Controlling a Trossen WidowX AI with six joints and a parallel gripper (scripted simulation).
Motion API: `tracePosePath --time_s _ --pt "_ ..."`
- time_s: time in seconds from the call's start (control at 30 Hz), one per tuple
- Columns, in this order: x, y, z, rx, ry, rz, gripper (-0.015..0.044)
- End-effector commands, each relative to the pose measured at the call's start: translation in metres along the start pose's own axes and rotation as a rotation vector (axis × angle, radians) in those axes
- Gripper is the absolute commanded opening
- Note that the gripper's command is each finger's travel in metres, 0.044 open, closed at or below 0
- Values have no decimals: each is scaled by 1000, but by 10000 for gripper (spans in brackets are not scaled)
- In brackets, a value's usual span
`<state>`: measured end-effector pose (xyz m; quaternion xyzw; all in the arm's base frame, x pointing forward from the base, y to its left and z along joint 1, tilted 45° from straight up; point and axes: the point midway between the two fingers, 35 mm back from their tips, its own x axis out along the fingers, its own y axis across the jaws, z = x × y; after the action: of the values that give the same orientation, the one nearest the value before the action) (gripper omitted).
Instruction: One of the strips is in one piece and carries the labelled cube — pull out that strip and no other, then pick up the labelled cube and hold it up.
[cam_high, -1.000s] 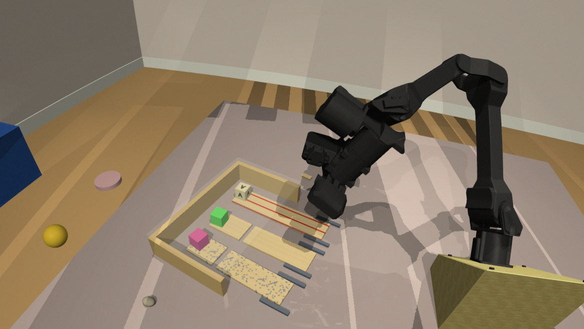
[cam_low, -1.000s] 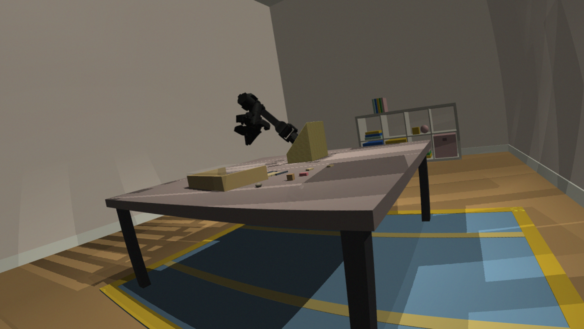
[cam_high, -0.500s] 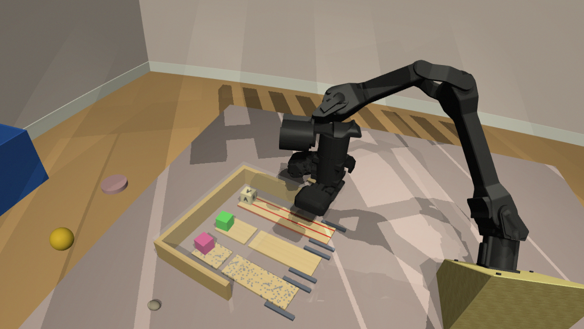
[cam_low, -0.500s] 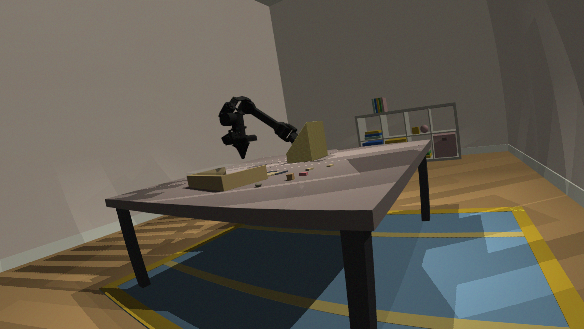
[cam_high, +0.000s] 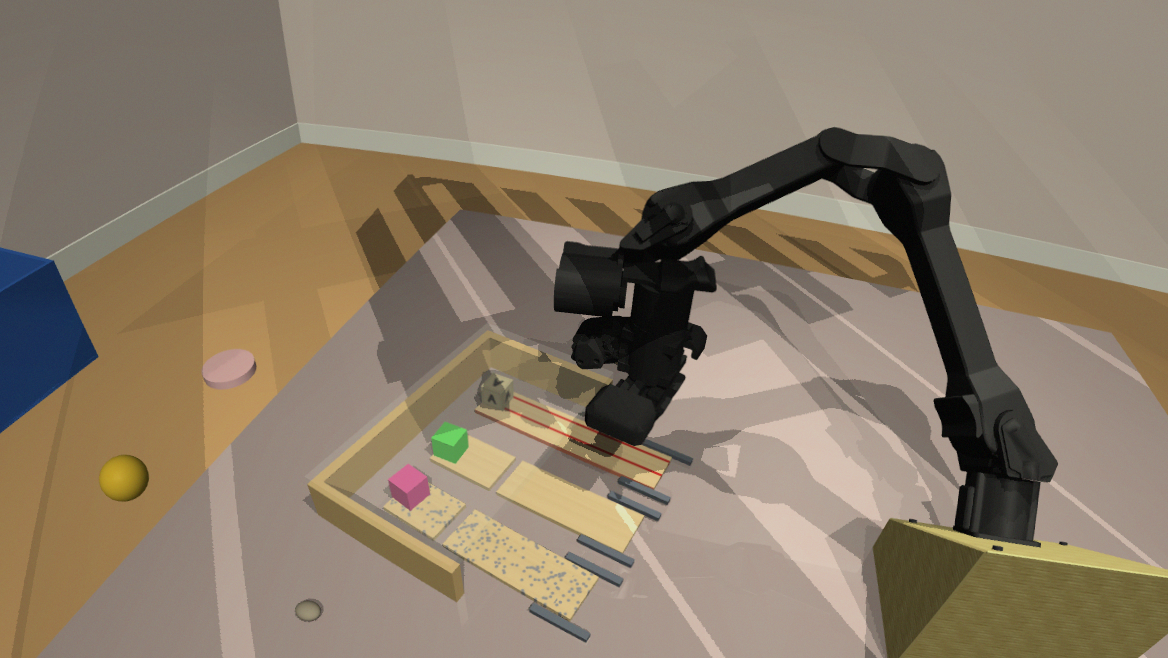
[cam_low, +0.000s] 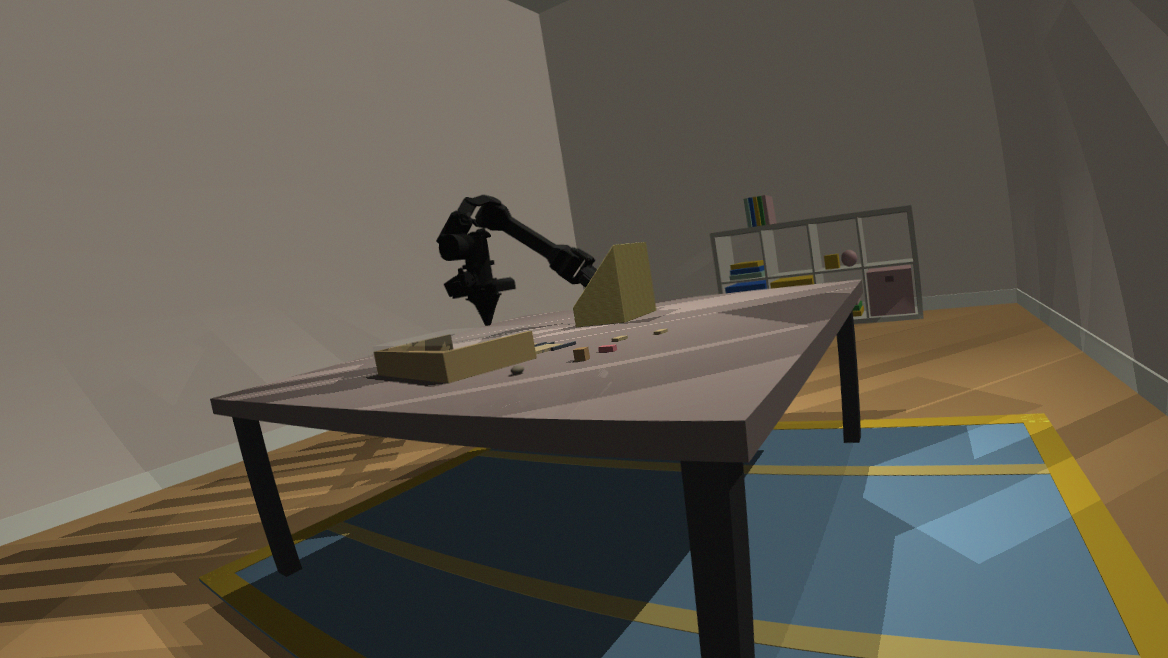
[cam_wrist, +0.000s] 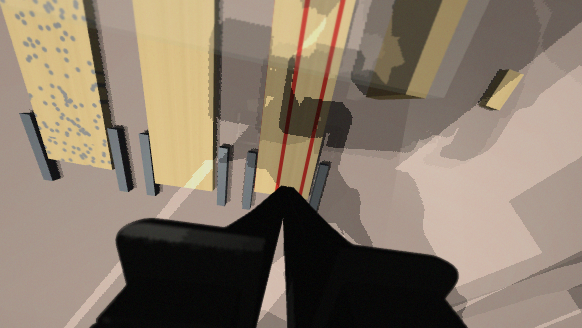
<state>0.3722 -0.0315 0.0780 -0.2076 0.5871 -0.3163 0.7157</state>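
Observation:
A strip with red lines (cam_high: 535, 421) (cam_wrist: 292, 100) lies in one piece in the wooden frame (cam_high: 384, 531) (cam_low: 457, 359). The beige labelled cube (cam_high: 494, 389) stands on its far end. A green cube (cam_high: 449, 441) stands on a short plain piece, with a gap before the longer plain strip (cam_high: 563, 502) (cam_wrist: 175, 100). A pink cube (cam_high: 408, 485) stands on a short speckled piece, apart from the long speckled strip (cam_high: 523, 564) (cam_wrist: 60, 85). My gripper (cam_high: 617, 437) (cam_low: 487, 321) (cam_wrist: 286, 192) is shut and empty. It points down, low over the near end of the red-lined strip.
Grey guide bars (cam_high: 645, 508) (cam_wrist: 220, 172) flank the strips' near ends. A small tan chip (cam_wrist: 502, 90) lies outside the frame wall. A grey pebble (cam_high: 308, 608) and small blocks (cam_low: 581, 353) lie on the table. The arm's wedge base (cam_high: 1005, 596) (cam_low: 617, 286) stands to the right.

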Motion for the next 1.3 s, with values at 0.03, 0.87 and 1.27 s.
tracePosePath --time_s 0.03,0.87,1.27 --pt "9 1 -1 -5 6 3 0" --pt "49 0 -6 -5 5 -1 0" --pt "52 0 -7 -5 5 -1 0"
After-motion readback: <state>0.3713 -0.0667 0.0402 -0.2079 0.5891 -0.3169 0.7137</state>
